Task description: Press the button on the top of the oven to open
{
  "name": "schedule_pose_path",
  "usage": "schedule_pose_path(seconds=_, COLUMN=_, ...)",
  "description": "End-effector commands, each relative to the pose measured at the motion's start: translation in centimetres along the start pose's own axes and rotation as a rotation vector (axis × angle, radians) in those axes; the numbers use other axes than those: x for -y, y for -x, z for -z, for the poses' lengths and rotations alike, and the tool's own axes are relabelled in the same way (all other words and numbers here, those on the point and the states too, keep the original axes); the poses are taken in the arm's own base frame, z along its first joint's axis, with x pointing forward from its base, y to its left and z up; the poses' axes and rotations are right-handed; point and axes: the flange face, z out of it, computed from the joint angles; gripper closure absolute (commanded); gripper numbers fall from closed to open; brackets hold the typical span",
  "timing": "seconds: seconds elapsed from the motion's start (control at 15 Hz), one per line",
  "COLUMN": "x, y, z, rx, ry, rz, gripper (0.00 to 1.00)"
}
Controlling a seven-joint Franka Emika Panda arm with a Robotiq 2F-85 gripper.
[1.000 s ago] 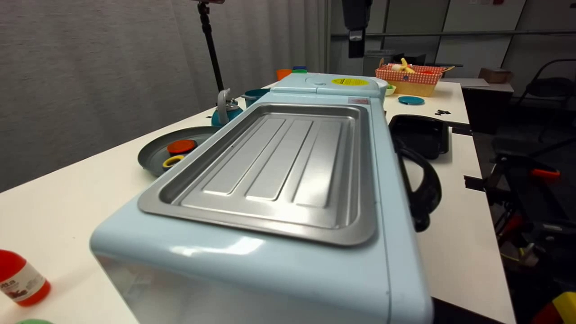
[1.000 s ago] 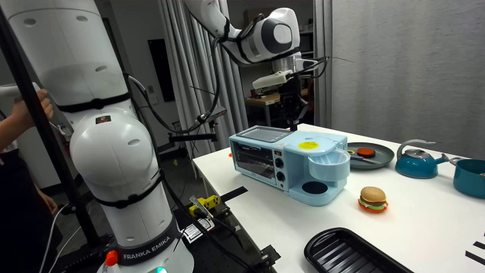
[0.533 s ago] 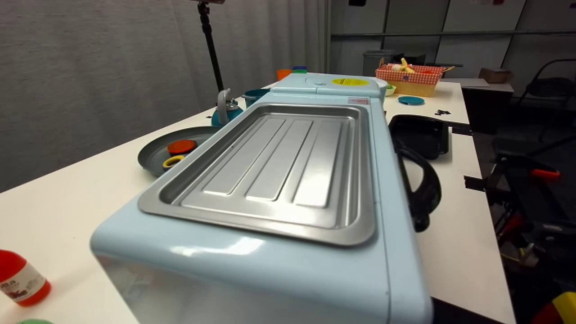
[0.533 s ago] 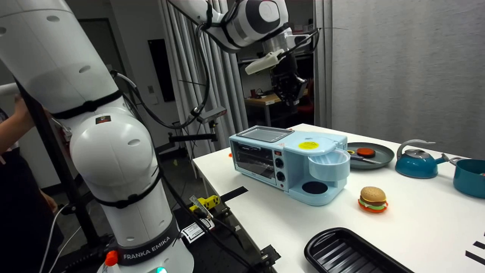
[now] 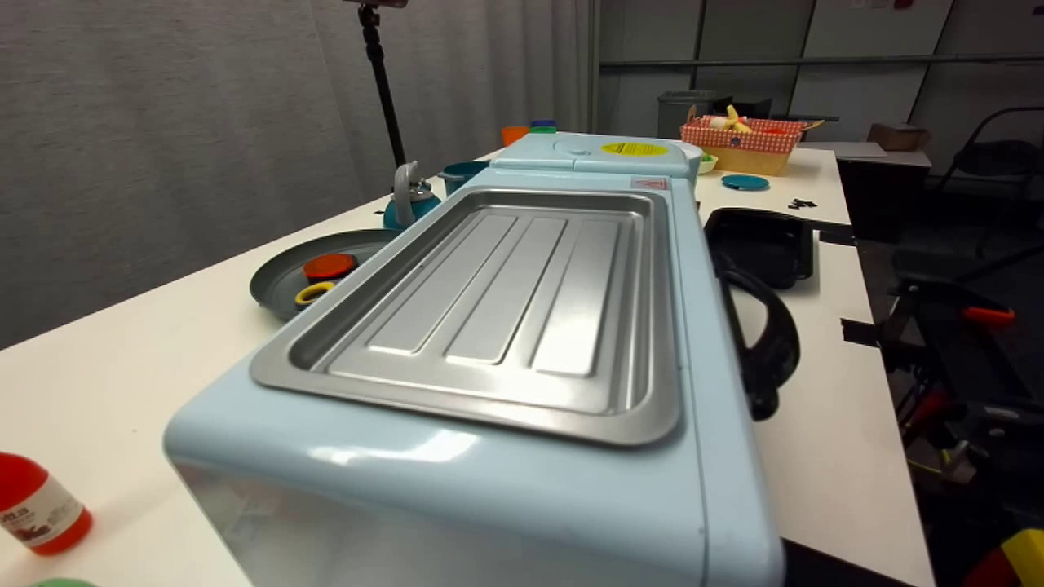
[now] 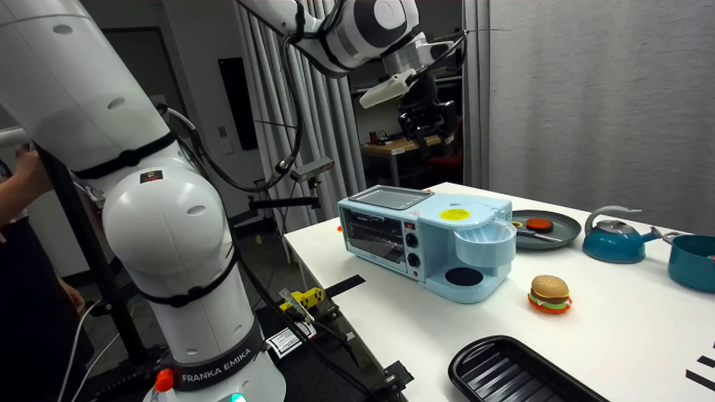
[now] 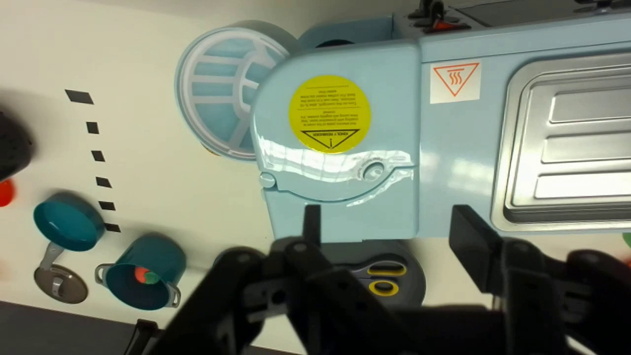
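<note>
Wrist view: black two-fingered gripper [image 7: 387, 227] at bottom of frame, with jaws spread wide. From upper centre to right edge, glossy pale-blue boxy oven [image 7: 453, 143] with ribbed grey metal tray [image 7: 581, 129] on top.

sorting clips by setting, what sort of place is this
Probably a robotics lab with a mock kitchen: a white, jointed robot arm stands near a boxy, glossy pale-blue oven and a round, tan-topped, toy-looking hamburger.
</note>
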Motion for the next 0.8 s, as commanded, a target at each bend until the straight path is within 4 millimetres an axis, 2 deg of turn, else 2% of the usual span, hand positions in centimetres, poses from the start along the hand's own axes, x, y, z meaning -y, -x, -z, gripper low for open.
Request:
schedule_pose_path(seconds=0.0, x=-0.8, y=1.2, z=0.3, rx=-0.038, ry=0.009, rz=-0.028, gripper=0.01)
schedule_pose_path(seconds=0.6, x=-2.2, y=3.6, z=-1.4, rx=-0.001, ry=0.016, rz=-0.093, gripper=0.00)
schedule_pose_path(seconds=0.67, x=-1.6, y=2.4, z=-1.5, rx=0.030, ry=0.011, rz=-0.062, gripper=0.00)
schedule_pose_path(seconds=0.73, x=-1.7, y=2.7, z=-1.8, rx=0.036, ry=0.012, rz=-0.069, gripper=0.00)
